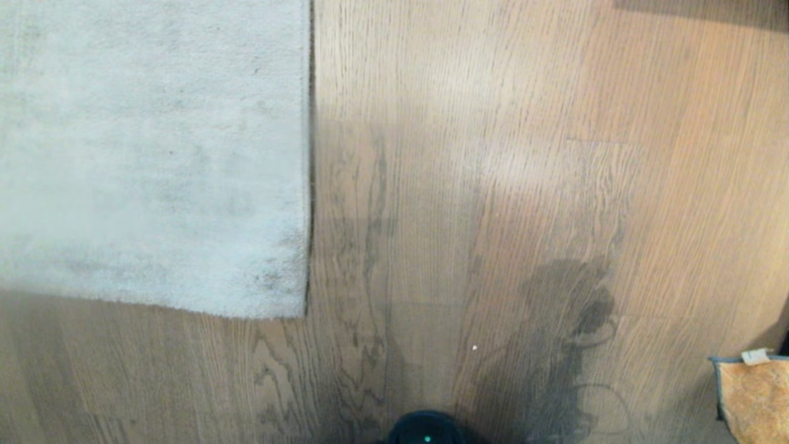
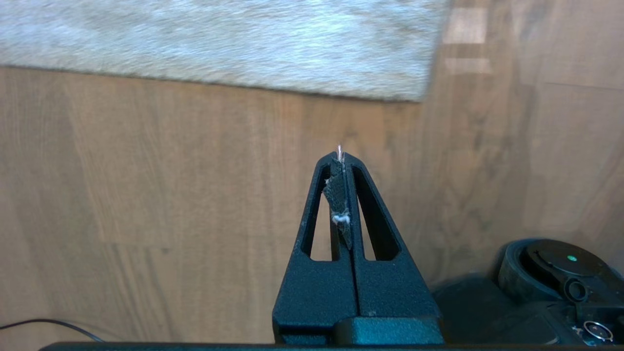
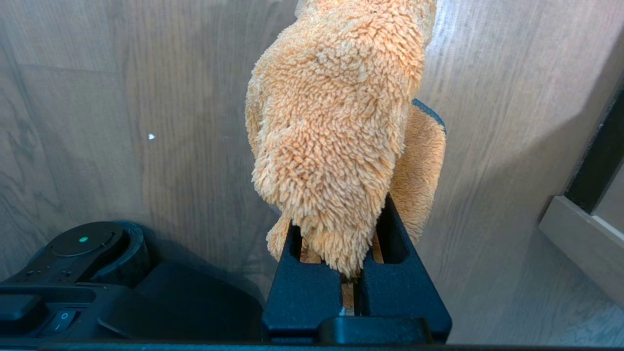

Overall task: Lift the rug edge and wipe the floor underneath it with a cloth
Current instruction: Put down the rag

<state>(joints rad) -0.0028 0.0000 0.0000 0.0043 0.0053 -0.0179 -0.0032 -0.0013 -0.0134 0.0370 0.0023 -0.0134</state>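
Observation:
The pale grey rug (image 1: 154, 154) lies flat at the upper left, its straight rug edge (image 1: 307, 154) ending in a square corner (image 1: 302, 313) on the wood-grain floor (image 1: 493, 185). In the left wrist view the rug (image 2: 219, 44) lies ahead of my left gripper (image 2: 341, 158), which is shut on nothing and hangs above bare floor; a frayed bit of pad lining sticks out between its fingers. My right gripper (image 3: 341, 204) is shut on the orange-tan fuzzy cloth (image 3: 336, 122), which drapes over its fingertips. The cloth (image 1: 755, 401), with its white tag, shows at the head view's lower right corner.
My dark base (image 1: 425, 431) sits at the bottom middle, its shadow spreading over the planks to the right. A small white speck (image 1: 474, 348) lies on the floor. A furniture or wall base (image 3: 585, 234) stands beside the right arm. A thin black cable (image 2: 48, 324) crosses the floor.

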